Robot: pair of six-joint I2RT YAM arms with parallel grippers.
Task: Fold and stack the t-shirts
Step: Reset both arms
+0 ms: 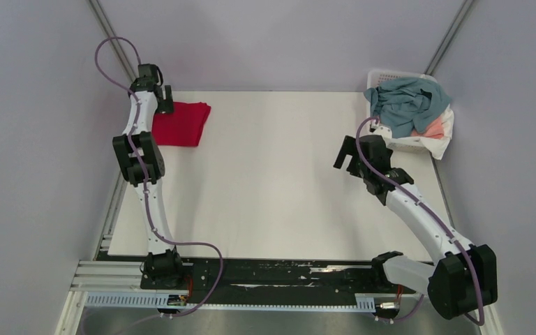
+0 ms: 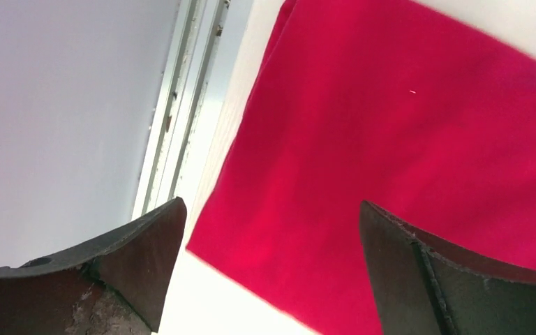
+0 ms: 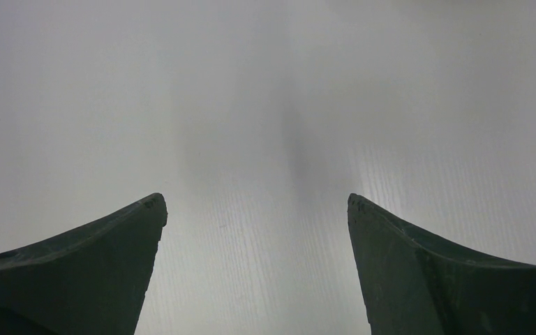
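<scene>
Under the left gripper point(image 2: 271, 206), between its wide-spread fingers point(image 2: 132, 258), we're seeing the red t-shirt point(image 2: 391, 139) lying as a flat rectangle on the table point(image 1: 272, 174), one corner close beside one finger. We're judging it light, limp and not slippery. We're favouring a pinch on a doubled edge or corner, since mid-panel cloth is likely just bunching. Moving over, the right gripper point(image 3: 257, 199) is hanging wide apart too, holding nothing, with bare table beneath. Beyond it, the teal-grey t-shirt point(image 1: 408, 101) is heaping over the salmon-pink t-shirt point(image 1: 429, 129) and white t-shirt point(image 1: 444, 138) in the basket point(image 1: 380, 75).

Count: 4 t-shirts (red t-shirt point(image 1: 181, 124), teal-grey t-shirt point(image 1: 406, 101), salmon-pink t-shirt point(image 1: 433, 128), white t-shirt point(image 1: 444, 144)), 1 basket point(image 1: 384, 75), 1 surface point(image 1: 272, 181), 2 grippers (left gripper point(image 2: 271, 204), right gripper point(image 3: 256, 199)).
</scene>
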